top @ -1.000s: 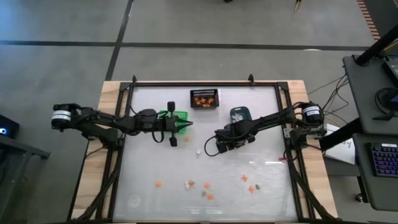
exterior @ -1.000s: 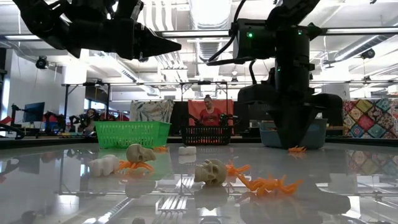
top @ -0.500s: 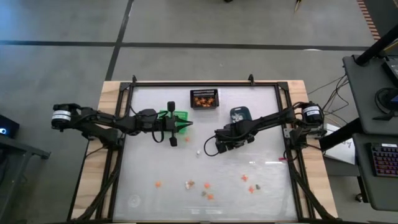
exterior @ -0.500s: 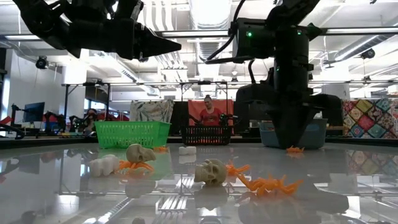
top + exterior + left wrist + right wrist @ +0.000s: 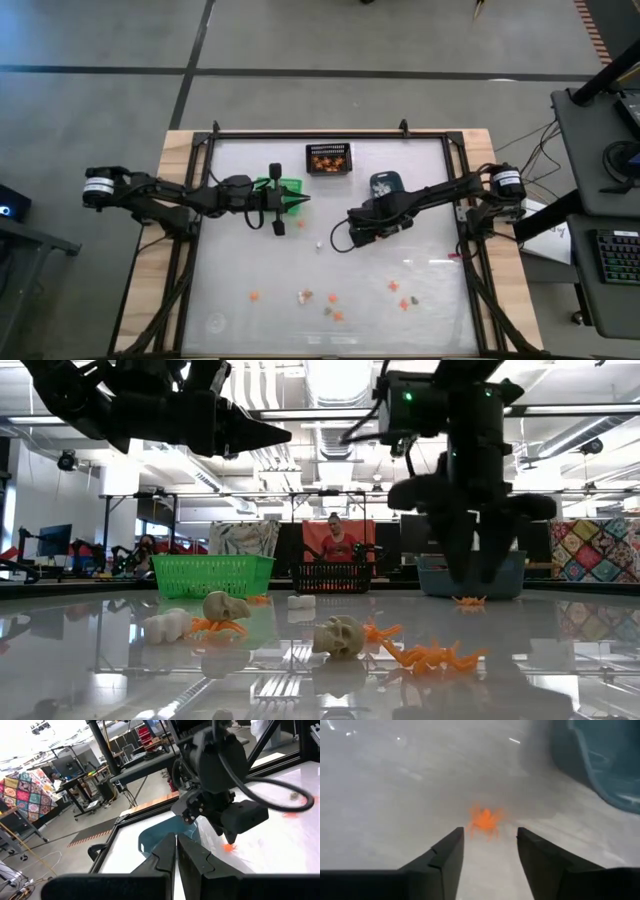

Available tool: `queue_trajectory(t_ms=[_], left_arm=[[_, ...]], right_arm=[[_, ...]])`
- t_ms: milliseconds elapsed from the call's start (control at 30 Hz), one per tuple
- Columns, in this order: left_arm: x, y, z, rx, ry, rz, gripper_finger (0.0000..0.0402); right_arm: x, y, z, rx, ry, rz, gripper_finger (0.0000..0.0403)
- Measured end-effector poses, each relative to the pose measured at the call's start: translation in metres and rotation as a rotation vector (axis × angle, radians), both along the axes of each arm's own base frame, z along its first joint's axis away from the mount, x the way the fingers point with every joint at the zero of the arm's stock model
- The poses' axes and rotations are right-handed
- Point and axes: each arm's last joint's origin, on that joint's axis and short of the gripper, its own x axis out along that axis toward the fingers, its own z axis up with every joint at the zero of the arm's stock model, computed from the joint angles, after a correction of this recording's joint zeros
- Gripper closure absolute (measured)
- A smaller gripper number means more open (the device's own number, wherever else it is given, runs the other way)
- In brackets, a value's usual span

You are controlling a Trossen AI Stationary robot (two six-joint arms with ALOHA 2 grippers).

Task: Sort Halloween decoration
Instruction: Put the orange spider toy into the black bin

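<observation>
Hovering over the glossy white tabletop (image 5: 240, 270), the right claw (image 5: 486, 851) is spread, released above an orange spider trinket (image 5: 484, 820) beside the blue-grey bin (image 5: 385, 184). More trinkets (image 5: 325, 300) are scattered toward the near edge. The left claw (image 5: 177, 851) is clenched, empty. A workshop room is seen behind.

Tiny orange, white and tan trinkets (image 5: 330, 305) lay scattered flat along the table's near edge. One white piece (image 5: 318, 245) sat mid-table. An orange spider (image 5: 485, 819) rested flat near the table's middle.
</observation>
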Motion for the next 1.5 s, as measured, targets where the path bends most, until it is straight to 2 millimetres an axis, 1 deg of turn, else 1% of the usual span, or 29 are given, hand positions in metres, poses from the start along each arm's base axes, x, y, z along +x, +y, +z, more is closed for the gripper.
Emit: queue_trajectory(t_ms=[100, 200, 367, 467, 567, 867, 1033, 1233, 1500], left_arm=[[0.0, 0.001, 0.0, 0.0, -0.003, 0.005, 0.0402], [0.0, 0.003, 0.001, 0.001, -0.006, 0.011, 0.0402], [0.0, 0.003, 0.001, 0.001, -0.006, 0.013, 0.0402], [0.0, 0.004, 0.001, 0.001, -0.008, 0.015, 0.0402], [0.0, 0.004, 0.001, 0.001, -0.007, 0.017, 0.0402], [-0.001, 0.006, 0.001, 0.002, -0.013, 0.024, 0.0402], [-0.001, 0.006, 0.001, 0.002, -0.013, 0.025, 0.0402], [-0.001, 0.006, 0.001, 0.002, -0.014, 0.025, 0.0402], [-0.001, 0.006, 0.001, 0.002, -0.014, 0.025, 0.0402]], right_arm=[[-0.001, -0.001, -0.004, 0.002, -0.01, -0.022, 0.0206], [-0.001, 0.0, -0.011, -0.001, -0.012, -0.029, 0.019], [0.003, 0.005, -0.024, -0.026, -0.004, -0.025, 0.0184], [0.003, 0.01, -0.028, -0.058, 0.005, -0.014, 0.0185], [0.003, 0.015, -0.029, -0.086, 0.001, -0.014, 0.02], [0.004, 0.017, -0.029, -0.082, -0.009, -0.017, 0.0295], [0.005, 0.018, -0.029, -0.082, -0.013, -0.007, 0.0329], [0.005, 0.018, -0.029, -0.084, -0.012, 0.004, 0.0347], [0.003, 0.017, -0.025, -0.081, -0.017, 0.012, 0.0349]])
